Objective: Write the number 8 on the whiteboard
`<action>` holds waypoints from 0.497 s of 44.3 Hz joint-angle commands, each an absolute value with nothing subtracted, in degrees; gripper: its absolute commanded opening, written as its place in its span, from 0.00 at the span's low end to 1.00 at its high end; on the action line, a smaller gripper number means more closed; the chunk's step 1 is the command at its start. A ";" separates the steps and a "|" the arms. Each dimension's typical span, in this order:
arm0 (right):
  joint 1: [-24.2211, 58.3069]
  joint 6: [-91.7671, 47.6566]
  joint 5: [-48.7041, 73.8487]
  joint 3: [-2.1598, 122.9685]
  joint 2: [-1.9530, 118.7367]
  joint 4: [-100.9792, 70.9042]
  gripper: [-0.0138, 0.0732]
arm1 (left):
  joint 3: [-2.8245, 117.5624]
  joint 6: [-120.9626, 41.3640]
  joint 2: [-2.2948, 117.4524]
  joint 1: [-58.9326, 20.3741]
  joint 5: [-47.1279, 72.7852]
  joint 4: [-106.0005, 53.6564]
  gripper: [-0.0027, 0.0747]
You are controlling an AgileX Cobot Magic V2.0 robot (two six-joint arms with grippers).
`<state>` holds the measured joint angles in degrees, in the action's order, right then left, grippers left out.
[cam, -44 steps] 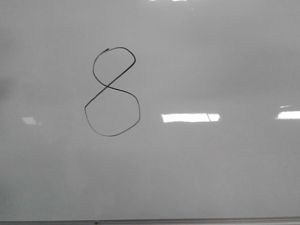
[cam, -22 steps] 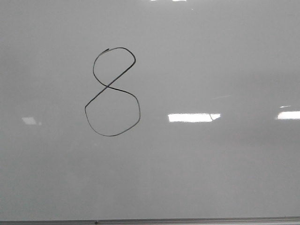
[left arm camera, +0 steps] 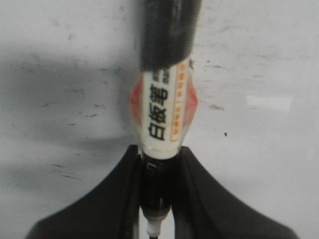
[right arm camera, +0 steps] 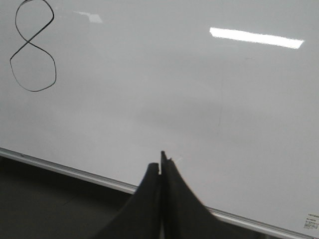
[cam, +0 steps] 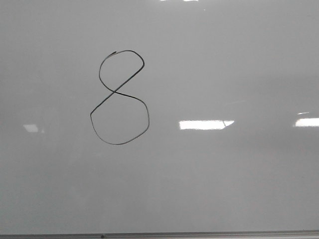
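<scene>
The number 8 (cam: 115, 92) is a thin black line with a small upper loop and a larger lower loop, drawn left of centre on the glossy pale whiteboard (cam: 224, 64). The right wrist view shows the number 8 (right arm camera: 31, 42) far off across the whiteboard (right arm camera: 174, 89). My left gripper (left arm camera: 159, 154) is shut on a marker (left arm camera: 164, 104) with a white barrel, orange label and black end, over a scuffed pale surface. Over the board's lower edge, my right gripper (right arm camera: 160, 167) is shut with nothing in it. No gripper shows in the front view.
A thin grey metal frame (cam: 199, 234) runs along the board's lower edge, and the frame (right arm camera: 75, 171) borders a dark surface (right arm camera: 50, 209) in the right wrist view. Bright rectangular light reflections (cam: 205, 124) lie on the board right of the figure.
The figure has not changed. The bright reflection right of it shrank slightly at its left end between the first and second earlier frames, then held still.
</scene>
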<state>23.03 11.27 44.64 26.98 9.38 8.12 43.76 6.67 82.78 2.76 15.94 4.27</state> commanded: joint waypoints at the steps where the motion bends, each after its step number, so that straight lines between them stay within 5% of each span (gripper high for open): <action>1: 22.64 11.35 40.16 28.13 10.12 9.47 0.08 | 45.13 7.15 82.50 2.89 10.73 3.69 0.01; 6: 22.64 11.35 40.16 28.13 10.12 9.47 0.08 | 45.13 7.15 82.64 2.89 10.85 3.69 0.05; 15: 22.64 11.35 40.22 28.13 10.12 9.47 0.08 | 45.13 7.15 82.53 2.89 10.93 3.69 0.30; 22: 22.64 11.35 40.22 28.13 10.12 9.47 0.08 | 45.13 7.15 82.53 2.89 10.93 3.69 0.35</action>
<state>23.03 11.27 44.55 26.98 9.38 8.12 43.76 6.67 84.16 2.76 14.48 4.05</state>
